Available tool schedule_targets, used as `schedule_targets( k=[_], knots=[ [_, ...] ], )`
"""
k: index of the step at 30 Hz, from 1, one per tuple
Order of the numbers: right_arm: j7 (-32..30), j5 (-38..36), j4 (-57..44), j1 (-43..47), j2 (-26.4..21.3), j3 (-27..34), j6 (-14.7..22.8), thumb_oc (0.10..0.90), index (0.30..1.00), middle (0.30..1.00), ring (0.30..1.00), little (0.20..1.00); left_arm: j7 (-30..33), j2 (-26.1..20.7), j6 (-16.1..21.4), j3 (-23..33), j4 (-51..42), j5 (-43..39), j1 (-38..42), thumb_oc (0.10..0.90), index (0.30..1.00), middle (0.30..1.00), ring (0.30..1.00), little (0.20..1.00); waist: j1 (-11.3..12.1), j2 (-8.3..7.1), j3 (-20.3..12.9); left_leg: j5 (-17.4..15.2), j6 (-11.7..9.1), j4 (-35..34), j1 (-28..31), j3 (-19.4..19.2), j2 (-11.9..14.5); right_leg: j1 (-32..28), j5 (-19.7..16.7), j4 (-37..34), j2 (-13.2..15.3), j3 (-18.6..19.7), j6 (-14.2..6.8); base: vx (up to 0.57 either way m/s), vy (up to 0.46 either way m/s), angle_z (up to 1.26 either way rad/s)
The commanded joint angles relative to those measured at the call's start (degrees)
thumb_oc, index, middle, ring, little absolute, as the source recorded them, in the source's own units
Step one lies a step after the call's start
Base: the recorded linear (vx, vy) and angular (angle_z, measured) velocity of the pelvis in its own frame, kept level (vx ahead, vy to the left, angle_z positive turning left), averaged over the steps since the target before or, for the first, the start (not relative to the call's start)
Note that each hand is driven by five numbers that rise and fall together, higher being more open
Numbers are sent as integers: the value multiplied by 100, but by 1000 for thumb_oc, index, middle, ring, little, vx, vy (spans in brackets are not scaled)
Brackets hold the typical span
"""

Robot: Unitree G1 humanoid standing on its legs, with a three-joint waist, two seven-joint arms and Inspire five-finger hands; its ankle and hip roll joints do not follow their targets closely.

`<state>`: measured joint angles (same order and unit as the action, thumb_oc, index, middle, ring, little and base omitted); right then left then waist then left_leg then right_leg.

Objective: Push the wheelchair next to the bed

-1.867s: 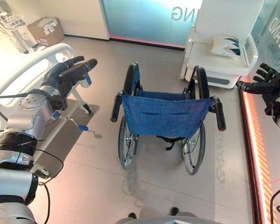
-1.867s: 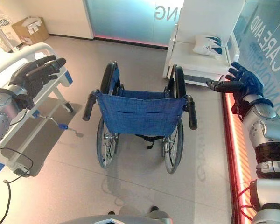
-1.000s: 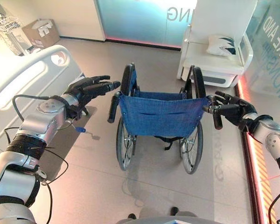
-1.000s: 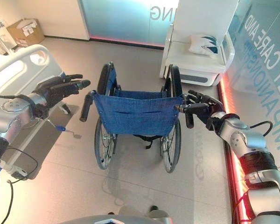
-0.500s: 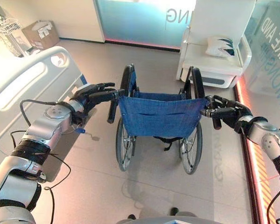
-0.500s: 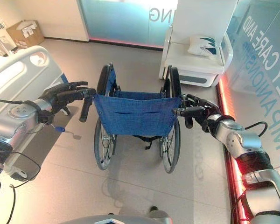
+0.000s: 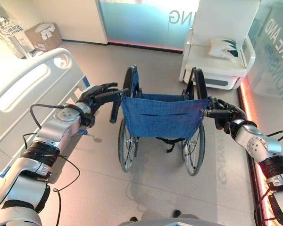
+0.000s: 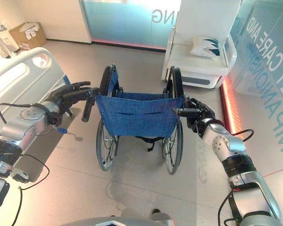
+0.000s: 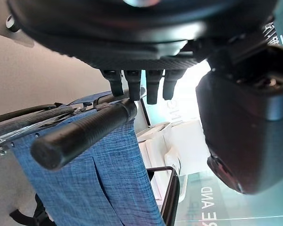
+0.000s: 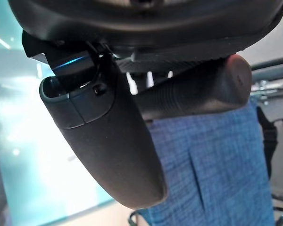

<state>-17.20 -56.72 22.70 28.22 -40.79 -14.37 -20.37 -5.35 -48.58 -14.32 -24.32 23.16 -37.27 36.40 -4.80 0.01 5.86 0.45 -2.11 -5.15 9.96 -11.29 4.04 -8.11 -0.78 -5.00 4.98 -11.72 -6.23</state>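
Note:
The wheelchair (image 7: 161,117), with a blue cloth back and black wheels, stands mid-floor with its back toward me. The white bed (image 7: 23,89) is to its left, a gap of floor between them. My left hand (image 7: 96,94) is at the left push handle (image 7: 114,108). Its fingers (image 9: 132,87) are straight, just beyond the black grip (image 9: 80,134), and the thumb stays clear. My right hand (image 7: 226,115) sits on the right push handle (image 10: 198,92). That grip rests against the palm and the thumb (image 10: 108,141) lies straight across it.
A white armchair (image 7: 217,61) with a cushion (image 7: 225,47) stands behind the wheelchair on the right. A glass wall with a glowing red floor strip (image 7: 247,113) runs along the right side. A cardboard box (image 7: 41,35) is far left. A blue-tipped crank (image 7: 82,133) sticks out under the bed.
Both hands came in from wide apart and are now at the wheelchair's push handles. The right hand has moved further onto its grip. The wheelchair has not moved.

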Motion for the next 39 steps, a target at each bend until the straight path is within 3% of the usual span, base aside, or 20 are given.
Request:
schedule_targets(
  k=[1,8,27,37,39],
  knots=[
    [-68,-225,-22,501,292,-87,852,800,900,900,900,900,6,111,363,13,-158,23,420,800,900,900,900,900,273,-3,-398,-45,43,15,-291,-199,-337,105,-3,136,-176,-361,64,0,0,0],
    [75,-100,-131,488,279,-110,821,800,900,900,900,900,3,129,341,86,-174,70,321,800,900,900,900,900,290,-7,-386,-42,46,15,-295,-182,-342,109,5,149,-171,-371,66,0,0,0],
    [1421,255,-298,96,-619,55,-296,800,900,900,900,900,162,-131,305,512,-221,-5,48,800,900,900,900,900,210,-98,-325,-19,42,15,-312,-137,-347,159,81,310,-183,-370,65,0,0,0],
    [1719,154,-531,78,-941,233,-172,800,900,900,900,900,70,-134,281,723,-161,-373,-80,800,900,900,900,900,173,-111,-314,-33,27,15,-296,-146,-342,148,85,313,-181,-373,47,0,0,0],
    [1661,135,-586,69,-908,264,-111,631,646,646,646,646,81,-104,273,739,-179,-365,-100,800,900,900,900,900,169,-106,-317,-32,30,15,-295,-148,-343,149,86,311,-185,-364,46,0,0,0]
  ],
)
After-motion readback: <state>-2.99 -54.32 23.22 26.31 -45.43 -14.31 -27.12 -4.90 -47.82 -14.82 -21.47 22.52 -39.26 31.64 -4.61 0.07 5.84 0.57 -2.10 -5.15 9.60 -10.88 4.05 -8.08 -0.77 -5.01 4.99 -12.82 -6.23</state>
